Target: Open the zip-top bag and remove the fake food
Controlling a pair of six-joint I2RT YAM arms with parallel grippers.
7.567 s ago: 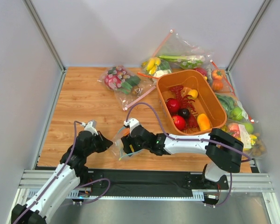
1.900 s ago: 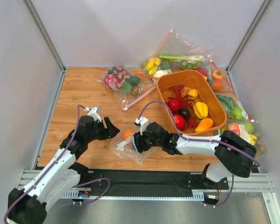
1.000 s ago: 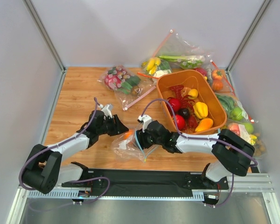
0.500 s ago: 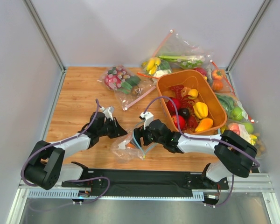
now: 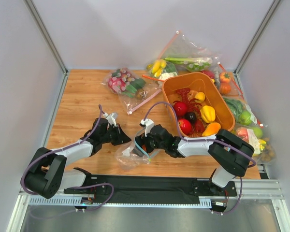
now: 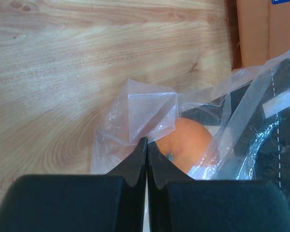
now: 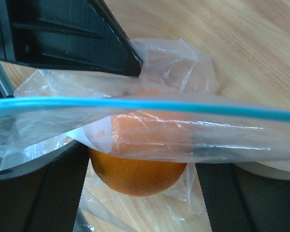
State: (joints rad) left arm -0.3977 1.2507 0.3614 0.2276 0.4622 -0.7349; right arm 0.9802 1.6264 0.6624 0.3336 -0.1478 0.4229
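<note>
Left tool (image 6: 146, 144) pinches zip-top bag (image 6: 150, 108) film, half hiding the orange fruit (image 6: 188, 142).

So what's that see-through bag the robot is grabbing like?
The bag is clear, crinkly soft plastic with a teal-blue zip strip along its mouth and a small white label. It lies crumpled on the wooden table near the front edge. One orange toy fruit shows inside. The left gripper is shut, pinching a folded corner of it. The open right gripper sits at its mouth, a finger each side of the fruit.
</note>
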